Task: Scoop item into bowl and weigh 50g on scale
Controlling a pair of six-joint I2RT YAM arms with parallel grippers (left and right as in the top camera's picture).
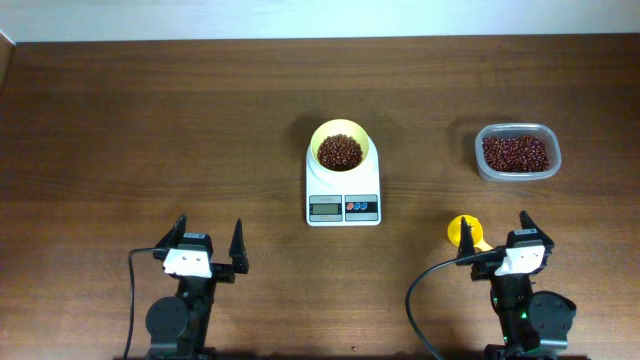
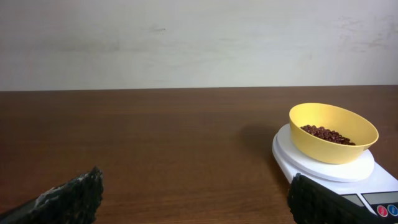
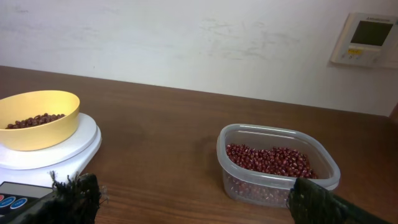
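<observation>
The pale-yellow bowl (image 1: 340, 150) stands on the white scale (image 1: 343, 195) at the table's middle, with a heap of red-brown beans (image 1: 340, 152) in it. It also shows in the left wrist view (image 2: 333, 132) and the right wrist view (image 3: 37, 118). More beans lie in a clear container (image 1: 517, 152), also in the right wrist view (image 3: 277, 165). My left gripper (image 1: 209, 246) is open and empty near the front edge, left of the scale. My right gripper (image 1: 497, 240) is open and empty at the front right.
A yellow scoop (image 1: 463, 231) lies on the table just left of my right gripper. A wall panel (image 3: 364, 38) hangs behind the table. The scale's display and buttons (image 1: 344, 208) face the front.
</observation>
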